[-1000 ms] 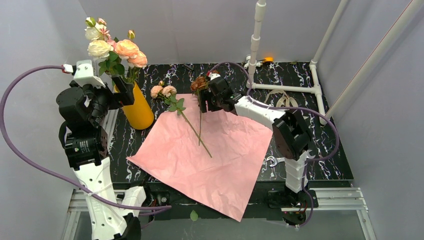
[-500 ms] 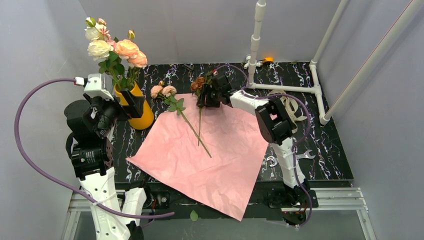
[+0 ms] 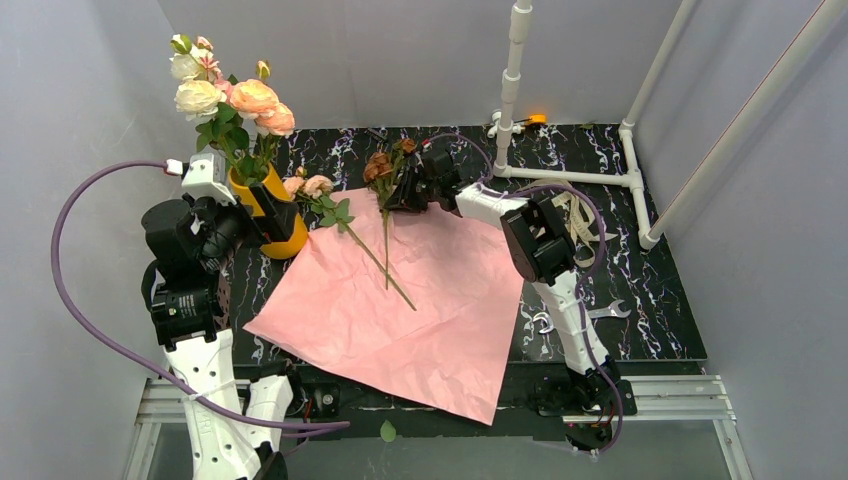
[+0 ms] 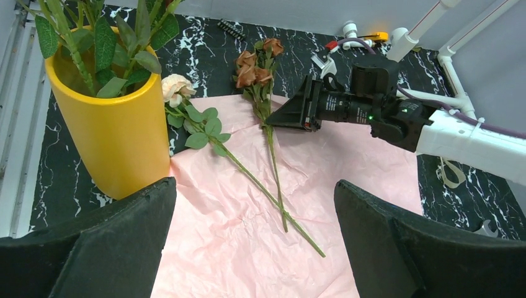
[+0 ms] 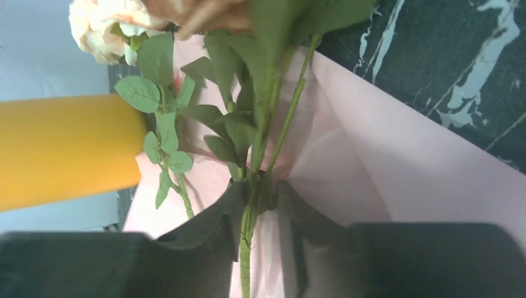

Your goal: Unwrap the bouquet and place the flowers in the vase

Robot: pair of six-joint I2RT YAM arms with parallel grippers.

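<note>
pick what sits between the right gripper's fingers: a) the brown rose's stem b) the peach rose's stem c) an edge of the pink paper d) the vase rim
A: in the right wrist view the right gripper has a finger on each side of a green stem, and the left wrist view shows that stem belongs to the brown rose lying on the pink paper.

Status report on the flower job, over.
Left gripper open near vase. Right gripper closing on brown rose stem. Pink rose stem crosses it on paper.

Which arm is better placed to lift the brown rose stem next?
Right. The right tool straddles the brown rose stem on the pink paper; the left tool hangs open near the vase.
</note>
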